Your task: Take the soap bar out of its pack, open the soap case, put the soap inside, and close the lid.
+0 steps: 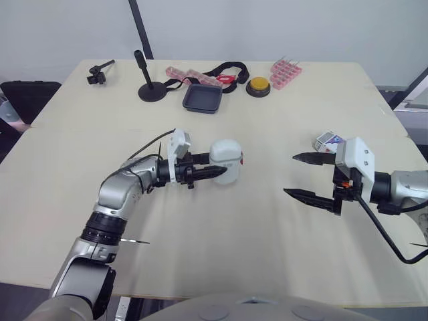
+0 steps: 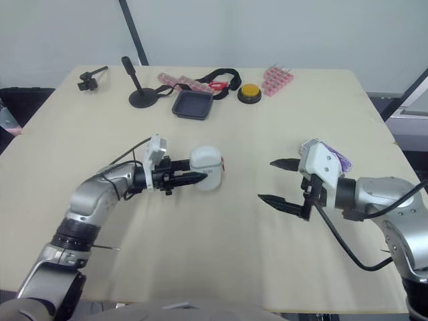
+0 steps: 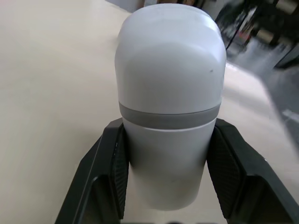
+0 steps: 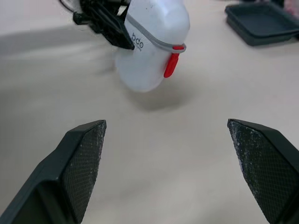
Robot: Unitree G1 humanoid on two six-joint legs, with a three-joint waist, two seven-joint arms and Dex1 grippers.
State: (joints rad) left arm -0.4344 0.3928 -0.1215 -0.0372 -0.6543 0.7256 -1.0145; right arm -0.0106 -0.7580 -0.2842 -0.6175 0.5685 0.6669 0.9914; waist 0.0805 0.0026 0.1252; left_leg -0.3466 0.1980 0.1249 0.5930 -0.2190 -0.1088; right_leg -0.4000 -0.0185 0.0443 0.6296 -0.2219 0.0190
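Clamped between the fingers of the left gripper [image 1: 215,173]: the white soap case [image 1: 227,159], lid closed with its grey band and red latch, held on its side near the middle of the pale beige table [image 1: 241,254]. Spread wide and holding nothing: the right gripper [image 1: 290,174], hovering well apart from the case, with the soap pack [image 1: 325,140] lying on the table just behind it. Along the far edge, a black stand [image 1: 152,87], a dark tray [image 1: 202,97], a yellow button [image 1: 258,86], all below a plain pale wall [image 1: 281,27].
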